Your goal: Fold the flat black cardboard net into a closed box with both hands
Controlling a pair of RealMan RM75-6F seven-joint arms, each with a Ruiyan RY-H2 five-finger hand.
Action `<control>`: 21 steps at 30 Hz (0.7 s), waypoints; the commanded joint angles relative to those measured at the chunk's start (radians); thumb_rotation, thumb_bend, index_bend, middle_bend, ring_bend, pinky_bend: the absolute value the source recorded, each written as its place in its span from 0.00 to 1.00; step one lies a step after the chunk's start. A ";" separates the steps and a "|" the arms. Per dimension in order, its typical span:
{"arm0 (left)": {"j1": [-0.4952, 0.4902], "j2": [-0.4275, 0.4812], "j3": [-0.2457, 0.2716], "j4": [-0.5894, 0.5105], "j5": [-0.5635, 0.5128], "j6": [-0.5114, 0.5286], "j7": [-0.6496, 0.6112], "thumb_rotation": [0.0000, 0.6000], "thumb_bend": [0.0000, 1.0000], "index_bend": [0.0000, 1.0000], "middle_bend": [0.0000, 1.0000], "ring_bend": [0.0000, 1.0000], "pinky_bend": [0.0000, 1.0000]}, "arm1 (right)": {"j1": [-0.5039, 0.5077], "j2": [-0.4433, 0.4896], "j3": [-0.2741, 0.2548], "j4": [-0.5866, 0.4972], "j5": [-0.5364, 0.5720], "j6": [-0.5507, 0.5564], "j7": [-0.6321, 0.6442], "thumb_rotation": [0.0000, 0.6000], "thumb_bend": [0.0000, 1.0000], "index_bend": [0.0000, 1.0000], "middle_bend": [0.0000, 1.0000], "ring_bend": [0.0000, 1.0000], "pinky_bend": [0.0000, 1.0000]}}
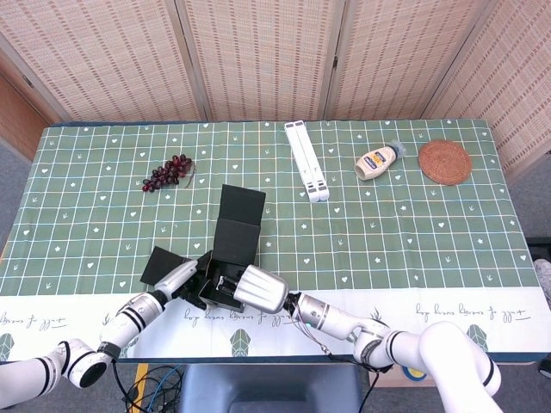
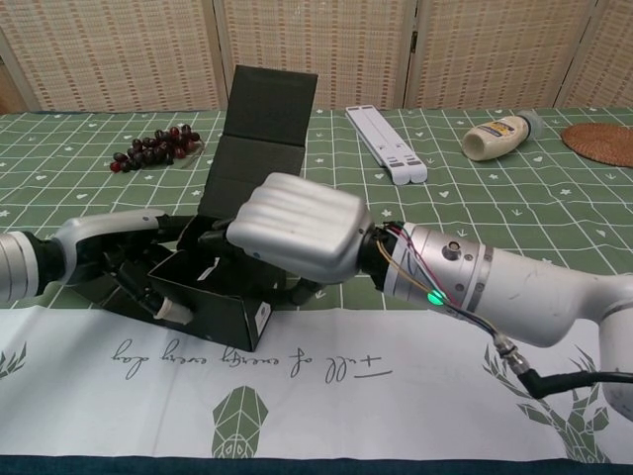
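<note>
Chest view: right hand (image 2: 297, 237) sat nearest, knuckles up, fingers reaching over the far-right part of the half-folded black cardboard box (image 2: 213, 297), gripping its wall. Left hand (image 2: 134, 259) was just left of it, fingers pressed vs. the box's left side, holding it. Box was between both hands at the table (image 2: 396, 396) front edge; its lid flap (image 2: 269, 104) stood tilted up behind the right hand. Beyond & left of hands: grapes (image 2: 153, 145). Beyond & right: white stand (image 2: 388, 143), then mayo bottle (image 2: 504, 136) on its side, woven coaster (image 2: 603, 143) farthest right.
</note>
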 commanded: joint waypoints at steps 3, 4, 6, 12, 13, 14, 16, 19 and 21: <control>-0.001 0.003 0.002 -0.002 0.006 0.000 -0.006 1.00 0.08 0.12 0.04 0.56 0.81 | 0.009 0.012 -0.002 -0.009 -0.003 -0.013 -0.008 1.00 0.51 0.37 0.43 0.72 0.98; -0.001 0.003 0.003 -0.003 0.006 0.000 -0.007 1.00 0.08 0.12 0.04 0.56 0.81 | 0.011 0.016 -0.003 -0.012 -0.003 -0.018 -0.010 1.00 0.52 0.38 0.44 0.72 0.98; -0.001 0.004 0.004 -0.003 0.007 0.000 -0.012 1.00 0.08 0.12 0.04 0.56 0.81 | 0.016 0.025 -0.005 -0.018 -0.003 -0.030 -0.013 1.00 0.54 0.40 0.45 0.72 0.98; 0.000 0.007 0.006 -0.004 0.010 0.000 -0.021 1.00 0.08 0.12 0.04 0.56 0.81 | 0.038 0.060 -0.016 -0.047 -0.009 -0.076 -0.028 1.00 0.59 0.48 0.50 0.73 0.98; 0.000 0.007 0.006 -0.004 0.011 0.001 -0.023 1.00 0.08 0.12 0.04 0.56 0.81 | 0.043 0.068 -0.017 -0.055 -0.010 -0.085 -0.030 1.00 0.60 0.50 0.51 0.74 0.98; 0.000 0.007 0.006 -0.005 0.012 0.002 -0.024 1.00 0.08 0.12 0.04 0.56 0.81 | 0.047 0.073 -0.017 -0.061 -0.011 -0.091 -0.030 1.00 0.61 0.51 0.52 0.74 0.98; 0.001 0.008 0.007 -0.005 0.013 0.003 -0.028 1.00 0.08 0.12 0.04 0.56 0.81 | 0.055 0.084 -0.017 -0.074 -0.011 -0.102 -0.030 1.00 0.63 0.55 0.55 0.74 0.98; 0.002 0.010 0.007 -0.008 0.015 0.006 -0.040 1.00 0.08 0.12 0.04 0.56 0.81 | 0.063 0.095 -0.013 -0.087 -0.008 -0.114 -0.035 1.00 0.66 0.60 0.61 0.74 0.99; 0.002 0.011 0.007 -0.007 0.017 0.008 -0.043 1.00 0.08 0.12 0.04 0.56 0.81 | 0.066 0.099 -0.010 -0.094 -0.006 -0.118 -0.039 1.00 0.68 0.64 0.65 0.75 0.99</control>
